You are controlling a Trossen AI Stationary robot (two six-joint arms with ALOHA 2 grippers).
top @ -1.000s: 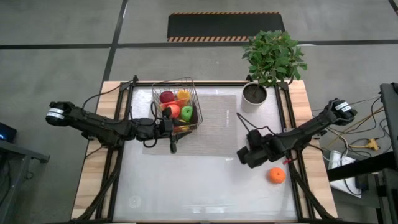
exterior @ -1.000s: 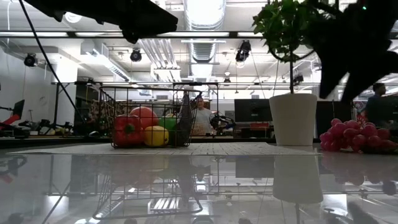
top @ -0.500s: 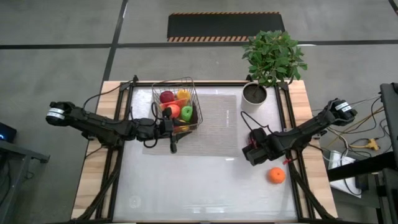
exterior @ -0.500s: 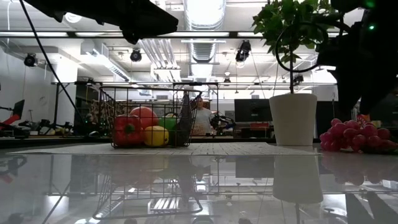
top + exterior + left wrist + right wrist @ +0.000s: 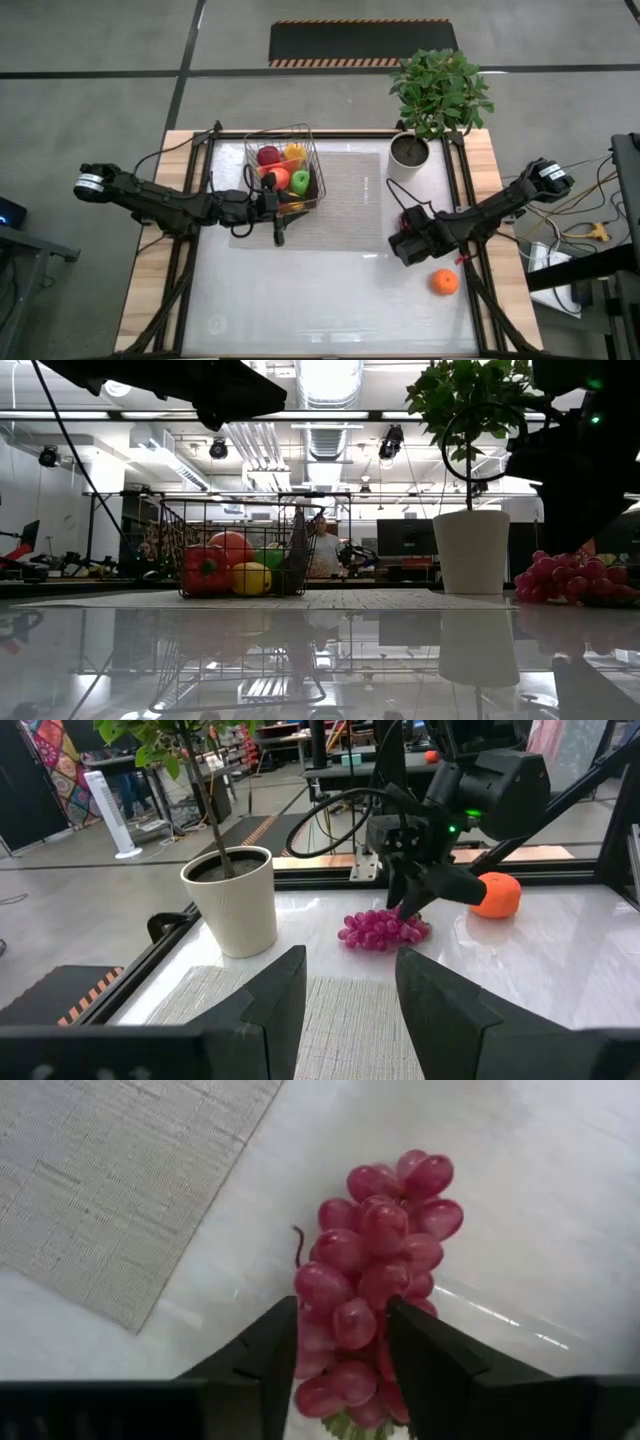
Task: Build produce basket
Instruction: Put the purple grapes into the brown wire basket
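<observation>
The wire basket (image 5: 283,170) stands on a woven mat at the far left and holds several fruits and vegetables; it also shows in the low view (image 5: 245,550). The purple grapes (image 5: 385,1230) lie on the table at the right, as the left wrist view (image 5: 375,932) and low view (image 5: 575,580) show. In the high view my right gripper (image 5: 403,247) hides them. My right gripper (image 5: 343,1350) is closing on the grapes. My left gripper (image 5: 277,230) is open and empty over the mat, just near of the basket. My right gripper has the grape bunch between its two fingers at its stem end (image 5: 345,1325), with one finger (image 5: 265,1365) on each side. The fingers come from above, slanting down. The bunch lies on the table and reaches out beyond the fingertips.
An orange (image 5: 445,282) lies on the table near of my right gripper. A white pot (image 5: 409,152) with a green plant stands at the far right. The woven mat (image 5: 345,195) covers the table's far middle. Bare table lies toward the near edge.
My right gripper has come down over the grapes and gone a little toward the table's right edge. The grapes have stayed where they were on the table.
</observation>
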